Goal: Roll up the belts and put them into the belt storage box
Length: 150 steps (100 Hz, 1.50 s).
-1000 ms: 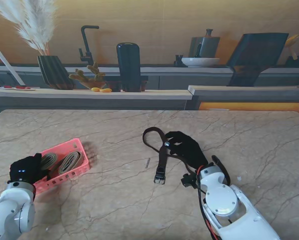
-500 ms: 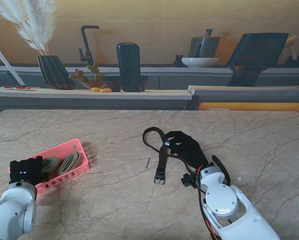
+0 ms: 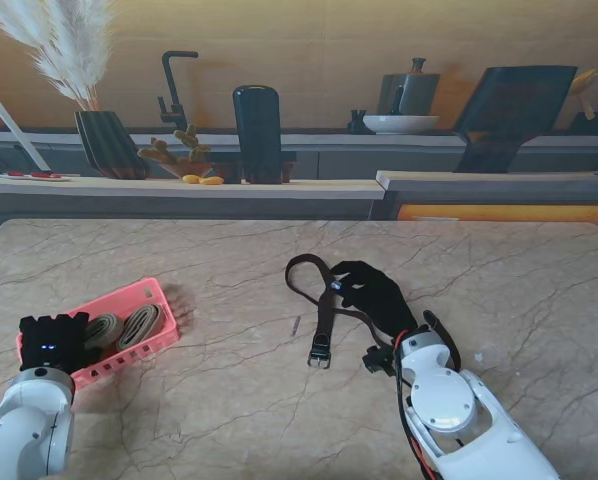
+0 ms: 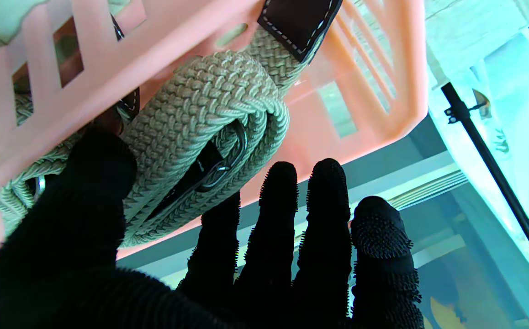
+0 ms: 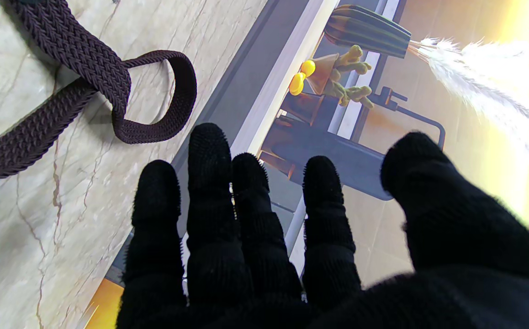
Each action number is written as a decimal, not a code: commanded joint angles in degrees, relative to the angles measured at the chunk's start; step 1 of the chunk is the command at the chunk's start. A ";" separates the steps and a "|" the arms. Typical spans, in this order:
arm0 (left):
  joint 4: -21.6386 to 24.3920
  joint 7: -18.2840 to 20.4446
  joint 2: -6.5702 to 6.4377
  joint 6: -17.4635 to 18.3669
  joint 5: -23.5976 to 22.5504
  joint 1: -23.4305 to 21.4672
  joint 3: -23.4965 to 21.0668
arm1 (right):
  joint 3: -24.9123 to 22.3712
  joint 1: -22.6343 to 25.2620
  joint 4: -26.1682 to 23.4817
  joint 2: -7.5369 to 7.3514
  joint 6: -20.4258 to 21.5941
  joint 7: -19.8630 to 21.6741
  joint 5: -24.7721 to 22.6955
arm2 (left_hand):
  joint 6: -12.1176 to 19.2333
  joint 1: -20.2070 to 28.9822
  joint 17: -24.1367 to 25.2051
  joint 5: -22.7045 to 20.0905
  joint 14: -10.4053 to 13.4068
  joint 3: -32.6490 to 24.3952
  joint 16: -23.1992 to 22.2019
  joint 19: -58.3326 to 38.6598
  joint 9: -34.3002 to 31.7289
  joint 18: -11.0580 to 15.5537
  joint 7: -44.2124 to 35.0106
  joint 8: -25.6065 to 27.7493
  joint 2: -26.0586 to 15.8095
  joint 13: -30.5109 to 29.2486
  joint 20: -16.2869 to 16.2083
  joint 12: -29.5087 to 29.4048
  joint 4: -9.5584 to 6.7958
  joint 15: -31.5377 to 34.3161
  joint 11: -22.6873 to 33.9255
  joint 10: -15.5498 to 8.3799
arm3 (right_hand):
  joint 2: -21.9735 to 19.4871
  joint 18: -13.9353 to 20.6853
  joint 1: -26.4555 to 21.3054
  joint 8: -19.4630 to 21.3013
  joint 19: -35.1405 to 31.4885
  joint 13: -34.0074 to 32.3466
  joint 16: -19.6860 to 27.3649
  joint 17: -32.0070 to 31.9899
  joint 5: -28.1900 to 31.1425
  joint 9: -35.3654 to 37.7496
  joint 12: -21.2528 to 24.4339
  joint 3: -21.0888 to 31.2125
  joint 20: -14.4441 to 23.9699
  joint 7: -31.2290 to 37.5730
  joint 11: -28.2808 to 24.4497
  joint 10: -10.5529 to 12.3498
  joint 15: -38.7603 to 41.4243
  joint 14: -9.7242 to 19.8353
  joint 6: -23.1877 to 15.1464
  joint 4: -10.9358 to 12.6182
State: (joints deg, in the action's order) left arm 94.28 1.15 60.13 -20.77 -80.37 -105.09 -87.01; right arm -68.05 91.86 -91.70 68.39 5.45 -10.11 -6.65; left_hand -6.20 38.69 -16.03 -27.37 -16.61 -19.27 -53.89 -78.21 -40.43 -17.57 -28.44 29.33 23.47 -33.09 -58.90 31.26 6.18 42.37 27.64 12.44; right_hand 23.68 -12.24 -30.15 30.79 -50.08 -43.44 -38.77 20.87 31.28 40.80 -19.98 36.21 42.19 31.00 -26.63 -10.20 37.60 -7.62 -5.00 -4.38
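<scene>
A two-armed robot works at a marble table (image 3: 229,390) with a pink belt storage box (image 3: 149,292) near the table's left edge, toward the near left corner. 2 rolled tan woven belts (image 3: 139,325) lie side by side inside the box; the left wrist view shows one coil (image 4: 209,114) close up, its metal buckle tucked into the roll.

The left hand (image 3: 51,342), in a black glove, sits at the box's near end. Its 4 fingers (image 4: 324,219) extend straight and close together over the box, and the thumb (image 4: 95,173) presses against the coil; whether it actually grips the coil cannot be told.

A dark brown woven belt (image 3: 324,300) lies unrolled near the middle of the table, one end curled into a loop (image 5: 155,96) and its buckle (image 3: 320,355) pointing toward the near edge.

The right hand (image 3: 374,293), also gloved in black, hovers above the table just beside the belt's loop, right of the strap. Its fingers (image 5: 209,183) are stretched out and slightly spread, the thumb held apart, and it holds nothing.
</scene>
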 commanded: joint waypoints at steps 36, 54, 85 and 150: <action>1.81 2.79 0.11 0.44 0.13 -0.52 0.18 | -0.05 0.16 0.09 0.42 0.30 -0.25 0.00 | 0.77 -2.10 7.20 3.79 0.58 -0.46 7.31 6.41 7.62 -0.82 4.68 -0.89 1.93 7.60 7.24 -1.74 -2.26 -9.03 -6.57 0.32 | -3.11 0.55 -0.77 0.43 0.29 -1.94 -0.83 0.43 0.58 0.53 -0.44 -1.36 1.45 0.11 -1.13 0.25 1.08 0.38 -1.89 2.43; 0.48 -0.36 0.19 2.32 3.84 0.36 0.56 | -0.06 0.16 0.10 0.45 0.34 -0.34 0.00 | 1.36 -0.09 7.24 3.37 1.40 -0.84 7.38 6.93 7.09 -0.56 4.30 -0.71 0.54 7.30 7.53 -1.53 -2.25 -9.36 -6.19 -0.22 | -3.15 0.44 -0.59 0.40 0.28 -1.95 -0.83 0.41 0.70 0.55 -0.43 -1.52 1.45 0.14 -1.13 0.24 1.10 0.28 -1.83 2.44; -4.32 -11.33 0.83 4.85 9.42 3.91 2.89 | -0.06 0.11 0.24 0.45 0.48 -0.18 0.32 | 3.49 7.21 0.29 -4.43 0.07 -5.22 4.13 0.87 -3.47 -0.46 -9.42 5.32 -1.43 -1.29 7.26 2.85 -0.69 0.11 4.07 -1.26 | -3.20 0.39 -0.38 0.38 0.21 -1.99 -0.86 0.44 0.80 0.75 -0.45 -1.75 1.50 0.14 -1.21 0.28 1.16 0.24 -1.84 2.49; -4.34 -2.87 -0.03 4.42 7.53 5.27 4.99 | -0.22 0.28 0.12 0.49 0.47 -0.47 0.16 | 5.31 10.39 -6.15 -6.22 -0.05 -6.57 2.80 -4.07 -9.70 0.05 -18.16 5.04 4.14 -7.76 9.10 8.52 0.93 5.72 9.36 -1.99 | -3.39 0.40 -0.45 0.34 0.22 -1.98 -0.89 0.40 0.82 1.01 -0.51 -2.18 1.57 0.02 -1.29 0.21 1.16 0.16 -1.76 2.58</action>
State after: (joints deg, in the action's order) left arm 89.84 -0.53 59.85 -17.05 -74.19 -98.94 -81.91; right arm -68.29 91.82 -91.25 68.49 5.70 -10.34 -6.45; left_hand 1.70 53.23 -24.24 -33.84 -15.23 -27.05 -51.01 -82.04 -53.59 -16.97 -51.68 36.31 27.05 -43.16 -50.91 46.11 6.03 50.14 36.51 10.49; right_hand 23.06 -12.24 -30.18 30.79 -50.08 -43.44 -38.78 20.88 31.28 40.81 -19.98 35.10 42.20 31.00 -26.71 -10.20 37.64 -7.62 -5.00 -4.36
